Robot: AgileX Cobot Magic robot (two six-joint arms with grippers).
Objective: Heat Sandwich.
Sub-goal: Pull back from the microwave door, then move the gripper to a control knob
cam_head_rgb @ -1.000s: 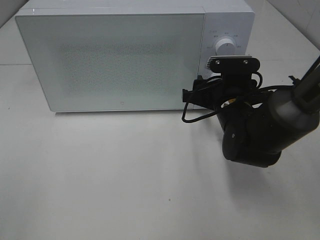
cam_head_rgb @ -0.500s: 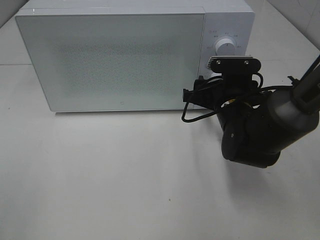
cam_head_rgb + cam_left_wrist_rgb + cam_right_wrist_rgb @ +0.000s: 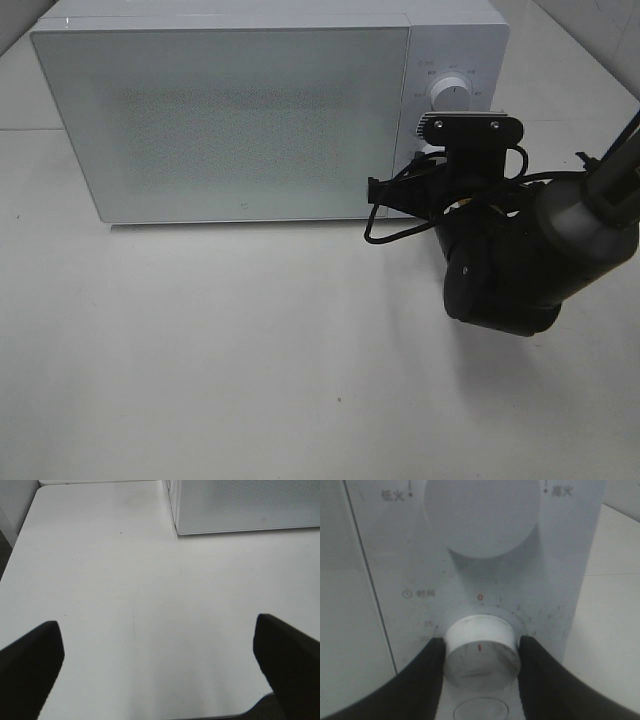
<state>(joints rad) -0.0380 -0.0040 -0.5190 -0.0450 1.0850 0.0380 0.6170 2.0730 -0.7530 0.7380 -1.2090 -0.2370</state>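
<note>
The sandwich is hidden from every view. The white microwave [image 3: 230, 120] stands at the back of the table with its door closed. My right gripper [image 3: 481, 641] is at its control panel, shut on the lower timer knob [image 3: 480, 662], one black finger pressed to each side. The knob's red mark points to 0. In the high view the right arm's wrist [image 3: 470, 140] covers that knob. My left gripper [image 3: 160, 670] hangs open over bare table, nothing between its fingers [image 3: 30, 665].
A larger upper knob [image 3: 449, 92] sits above the timer knob on the panel. The white table [image 3: 250, 350] stretches in front of the microwave. The table's near edge [image 3: 200, 716] shows in the left wrist view.
In the high view the right arm has barely shifted at the control panel. Nothing else has visibly moved.
</note>
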